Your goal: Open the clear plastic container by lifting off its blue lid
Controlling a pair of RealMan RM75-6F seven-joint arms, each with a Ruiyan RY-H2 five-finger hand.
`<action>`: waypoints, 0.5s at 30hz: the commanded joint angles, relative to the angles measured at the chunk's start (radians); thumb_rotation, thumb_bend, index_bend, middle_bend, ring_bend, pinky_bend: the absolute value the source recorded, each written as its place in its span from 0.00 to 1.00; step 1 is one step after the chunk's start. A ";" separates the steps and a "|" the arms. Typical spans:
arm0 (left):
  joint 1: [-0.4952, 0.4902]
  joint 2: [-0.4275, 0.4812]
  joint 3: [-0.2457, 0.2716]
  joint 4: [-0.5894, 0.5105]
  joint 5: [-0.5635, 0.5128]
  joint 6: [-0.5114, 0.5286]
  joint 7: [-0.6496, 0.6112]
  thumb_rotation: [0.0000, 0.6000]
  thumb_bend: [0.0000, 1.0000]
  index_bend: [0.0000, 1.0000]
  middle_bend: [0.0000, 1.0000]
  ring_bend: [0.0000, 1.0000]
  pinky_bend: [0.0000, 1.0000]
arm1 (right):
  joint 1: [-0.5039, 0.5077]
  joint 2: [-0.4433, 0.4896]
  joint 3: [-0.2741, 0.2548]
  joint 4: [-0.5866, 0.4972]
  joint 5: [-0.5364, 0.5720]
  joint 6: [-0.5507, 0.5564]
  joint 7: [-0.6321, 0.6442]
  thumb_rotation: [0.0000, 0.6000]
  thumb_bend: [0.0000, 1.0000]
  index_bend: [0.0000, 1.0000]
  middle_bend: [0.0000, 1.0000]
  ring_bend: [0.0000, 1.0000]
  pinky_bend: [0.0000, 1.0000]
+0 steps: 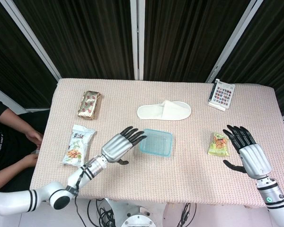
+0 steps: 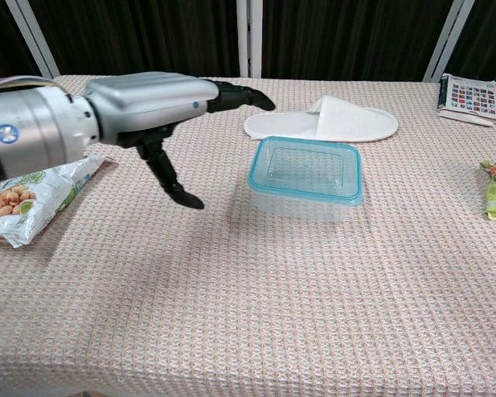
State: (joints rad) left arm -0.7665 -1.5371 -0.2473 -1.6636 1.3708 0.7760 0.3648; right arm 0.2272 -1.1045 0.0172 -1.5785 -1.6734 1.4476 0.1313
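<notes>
The clear plastic container [image 1: 156, 143] [image 2: 306, 178] sits mid-table with its blue lid [image 2: 307, 169] on top. My left hand [image 1: 120, 145] [image 2: 161, 103] hovers just left of the container, fingers spread and stretched toward it, thumb hanging down, holding nothing. It does not touch the lid. My right hand [image 1: 248, 151] is open at the table's right side, right of a green snack bag, and shows only in the head view.
A white slipper [image 1: 164, 110] lies behind the container. A peanut bag [image 1: 77, 146] and a gold packet [image 1: 89, 104] lie at the left. A green snack bag [image 1: 218, 144] is at the right, a colourful card box [image 1: 221, 94] at the far right corner.
</notes>
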 commanded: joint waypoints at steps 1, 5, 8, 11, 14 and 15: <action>-0.113 -0.080 -0.053 0.045 -0.173 -0.085 0.119 1.00 0.00 0.01 0.00 0.00 0.01 | 0.002 -0.004 -0.001 0.005 -0.001 -0.004 0.004 1.00 0.08 0.00 0.01 0.00 0.00; -0.216 -0.124 -0.065 0.075 -0.396 -0.119 0.222 1.00 0.00 0.01 0.00 0.00 0.01 | 0.005 -0.013 -0.003 0.015 -0.001 -0.007 0.018 1.00 0.08 0.00 0.01 0.00 0.00; -0.311 -0.142 -0.048 0.101 -0.594 -0.115 0.308 1.00 0.00 0.00 0.00 0.00 0.01 | 0.003 -0.018 -0.004 0.026 -0.005 -0.001 0.035 1.00 0.08 0.00 0.01 0.00 0.00; -0.388 -0.148 -0.034 0.106 -0.745 -0.084 0.360 1.00 0.00 0.00 0.00 0.00 0.01 | 0.001 -0.020 -0.005 0.034 -0.004 0.003 0.046 1.00 0.08 0.00 0.01 0.00 0.00; -0.445 -0.148 -0.027 0.111 -0.851 -0.057 0.382 1.00 0.00 0.00 0.00 0.00 0.01 | 0.000 -0.022 -0.008 0.043 -0.003 0.001 0.054 1.00 0.08 0.00 0.01 0.00 0.00; -0.460 -0.147 -0.024 0.114 -0.878 -0.053 0.385 1.00 0.00 0.00 0.00 0.00 0.01 | 0.000 -0.023 -0.008 0.045 -0.002 0.000 0.056 1.00 0.08 0.00 0.01 0.00 0.00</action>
State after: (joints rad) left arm -1.1308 -1.6667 -0.2834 -1.5717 0.6203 0.6988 0.6867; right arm 0.2270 -1.1269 0.0094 -1.5340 -1.6758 1.4478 0.1866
